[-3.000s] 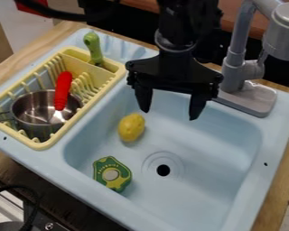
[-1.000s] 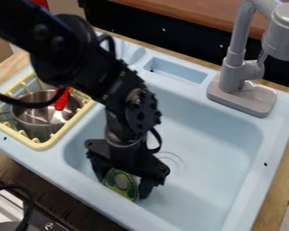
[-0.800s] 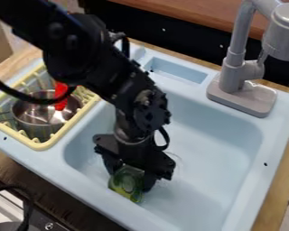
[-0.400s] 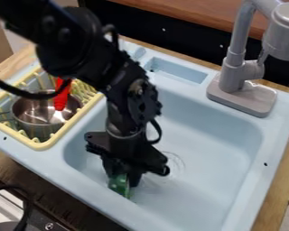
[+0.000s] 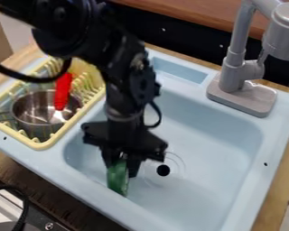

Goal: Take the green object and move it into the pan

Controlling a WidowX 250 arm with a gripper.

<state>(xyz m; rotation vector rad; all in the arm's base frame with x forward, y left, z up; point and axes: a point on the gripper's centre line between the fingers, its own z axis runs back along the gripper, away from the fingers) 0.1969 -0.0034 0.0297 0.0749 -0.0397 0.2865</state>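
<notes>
The green object (image 5: 117, 178) is clamped between the fingers of the pincer (image 5: 121, 167), beneath the black arm, over the left part of the blue sink basin (image 5: 207, 135). Its upper end is enclosed by the pincer, while its lower end is left exposed below the fingers, pointed toward the near wall of the basin. It is seen narrow and upright; whether the basin floor is touched by it cannot be told. The drain (image 5: 163, 170) is seen just to the right of the pincer.

The metal pan (image 5: 35, 119) is held in the yellow dish rack (image 5: 48, 142), which is set on the sink's left side, apart from the green object. A utensil with a red handle (image 5: 62, 91) is leaned in the pan, its handle raised above the rim. Behind the basin, toward the right, a grey faucet (image 5: 234, 72) is mounted. The sink is surrounded by a wooden desk (image 5: 278, 173).
</notes>
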